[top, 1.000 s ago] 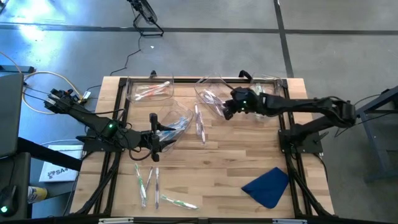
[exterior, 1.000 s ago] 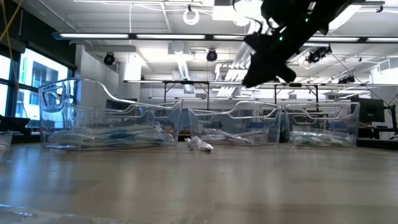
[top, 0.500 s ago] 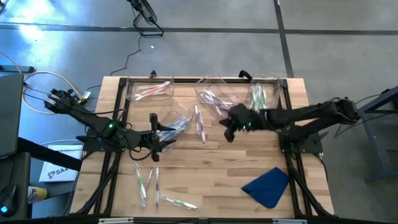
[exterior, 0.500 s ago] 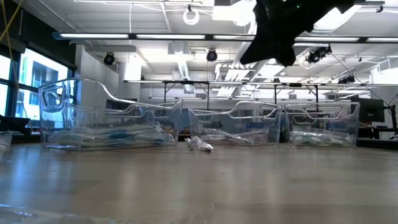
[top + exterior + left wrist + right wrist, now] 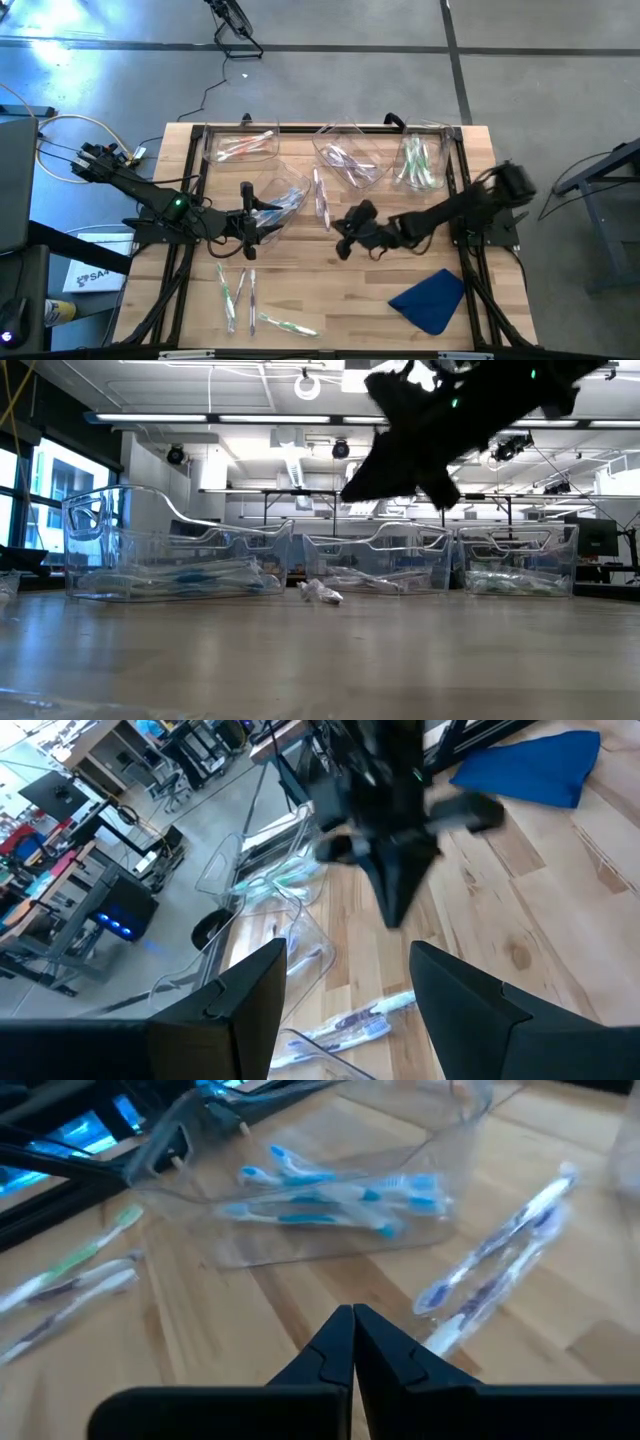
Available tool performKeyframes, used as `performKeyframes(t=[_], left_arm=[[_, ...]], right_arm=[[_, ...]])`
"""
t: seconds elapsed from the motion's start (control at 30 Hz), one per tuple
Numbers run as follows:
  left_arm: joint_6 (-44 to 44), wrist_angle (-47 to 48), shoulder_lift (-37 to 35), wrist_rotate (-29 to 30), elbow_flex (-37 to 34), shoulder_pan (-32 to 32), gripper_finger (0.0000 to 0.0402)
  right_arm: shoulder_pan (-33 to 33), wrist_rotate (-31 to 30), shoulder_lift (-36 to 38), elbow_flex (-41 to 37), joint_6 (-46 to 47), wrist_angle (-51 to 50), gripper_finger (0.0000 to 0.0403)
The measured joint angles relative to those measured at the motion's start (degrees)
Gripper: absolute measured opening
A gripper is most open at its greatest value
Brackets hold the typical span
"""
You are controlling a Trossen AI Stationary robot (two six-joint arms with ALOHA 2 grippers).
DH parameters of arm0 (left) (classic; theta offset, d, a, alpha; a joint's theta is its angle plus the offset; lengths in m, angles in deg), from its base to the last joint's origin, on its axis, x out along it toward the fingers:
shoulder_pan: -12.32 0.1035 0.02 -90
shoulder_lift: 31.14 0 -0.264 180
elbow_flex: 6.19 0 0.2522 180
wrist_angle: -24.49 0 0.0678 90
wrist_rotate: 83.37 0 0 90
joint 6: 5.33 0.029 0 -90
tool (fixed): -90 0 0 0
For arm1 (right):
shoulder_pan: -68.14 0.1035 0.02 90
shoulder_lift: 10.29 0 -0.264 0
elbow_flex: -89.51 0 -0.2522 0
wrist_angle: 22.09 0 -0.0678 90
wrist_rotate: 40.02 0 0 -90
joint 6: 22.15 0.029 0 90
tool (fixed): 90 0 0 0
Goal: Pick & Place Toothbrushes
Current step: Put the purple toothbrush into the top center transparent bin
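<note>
Several toothbrushes lie loose on the wooden table: a purple pair (image 5: 322, 200) (image 5: 500, 1265) mid-table, and green and purple ones (image 5: 238, 290) near the front left. Blue toothbrushes (image 5: 330, 1195) lie in a clear bin (image 5: 285, 198). My right gripper (image 5: 343, 248) (image 5: 352, 1330) hangs shut and empty above the table's middle, just to the near right of the purple pair. My left gripper (image 5: 258, 222) (image 5: 345, 1020) stays open and empty beside the blue-brush bin.
Three more clear bins stand along the far edge: one with pink brushes (image 5: 240, 146), one with purple brushes (image 5: 350, 160), one with green brushes (image 5: 420, 160). A blue cloth (image 5: 430, 298) lies at the near right. Bare wood shows between the cloth and the loose brushes.
My right gripper has swung from above the far middle bin toward the table's near edge and leftward, sinking lower over the middle of the table. No toothbrush has moved.
</note>
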Motion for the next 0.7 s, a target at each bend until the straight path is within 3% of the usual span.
performKeyframes(t=[0.1,0.37,0.57,0.7], left_arm=[[-0.26,0.01,0.00,0.00,0.01,-0.01,0.0207],[-0.85,0.11,0.00,0.00,0.00,0.00,0.0207],[-0.85,0.05,0.00,0.11,0.00,0.00,0.0207],[-0.86,0.07,0.00,0.13,0.00,0.00,0.0207]], right_arm=[[0.83,-2.33,-5.88,0.00,0.63,6.23,0.0002],[3.74,-10.40,-13.36,0.00,13.07,5.51,0.0002],[4.72,-8.36,-14.15,0.29,15.22,5.50,0.0002],[3.03,-3.50,-14.18,6.22,16.16,-5.00,0.0002]])
